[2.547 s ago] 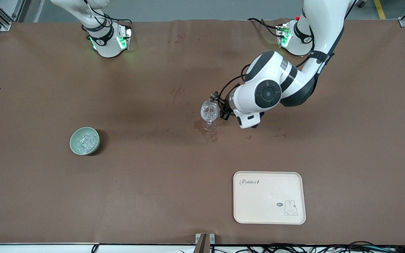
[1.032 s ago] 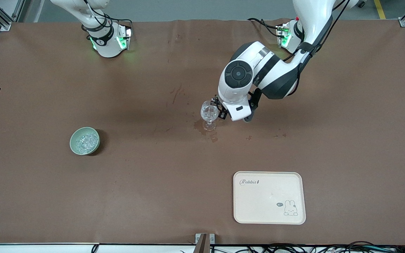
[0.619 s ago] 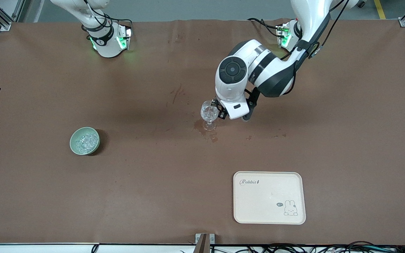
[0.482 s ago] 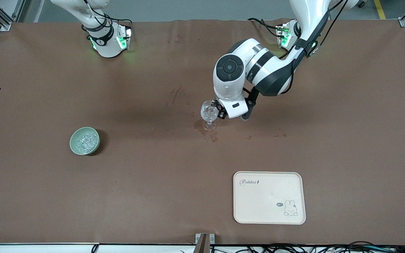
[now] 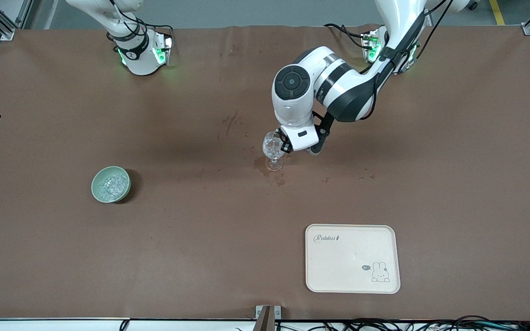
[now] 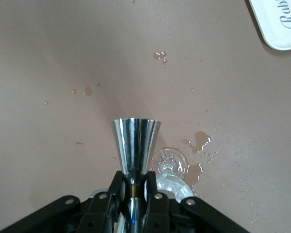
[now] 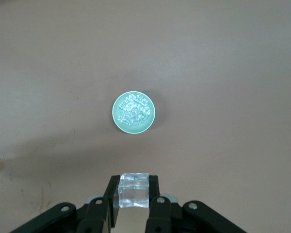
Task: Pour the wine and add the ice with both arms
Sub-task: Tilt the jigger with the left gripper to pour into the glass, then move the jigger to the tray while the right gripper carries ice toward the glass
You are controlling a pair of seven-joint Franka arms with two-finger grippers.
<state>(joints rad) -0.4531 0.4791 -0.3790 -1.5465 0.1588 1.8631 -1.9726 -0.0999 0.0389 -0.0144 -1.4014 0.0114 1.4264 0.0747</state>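
Observation:
My left gripper [image 5: 287,143] is shut on the narrow waist of a shiny steel jigger [image 6: 136,141]. It holds the jigger right beside the rim of a clear wine glass [image 5: 273,149], which also shows in the left wrist view [image 6: 172,170]. The glass stands mid-table in a small wet patch. My right gripper [image 7: 134,194] is at the left edge of the front view. It is high over the table, shut on a clear ice cube [image 7: 134,190]. A pale green bowl [image 5: 95,181] of ice [image 5: 112,185] stands toward the right arm's end, and the right wrist view shows it too [image 7: 114,112].
A cream tray [image 5: 352,258] with a rabbit print lies nearer the front camera than the glass; its corner shows in the left wrist view [image 6: 281,24]. Liquid spots [image 6: 201,143] dot the brown cover round the glass.
The left arm's wrist and forearm have swung toward the right arm's end, turning about the gripper, which stays beside the glass. The glass, bowl and tray have not moved.

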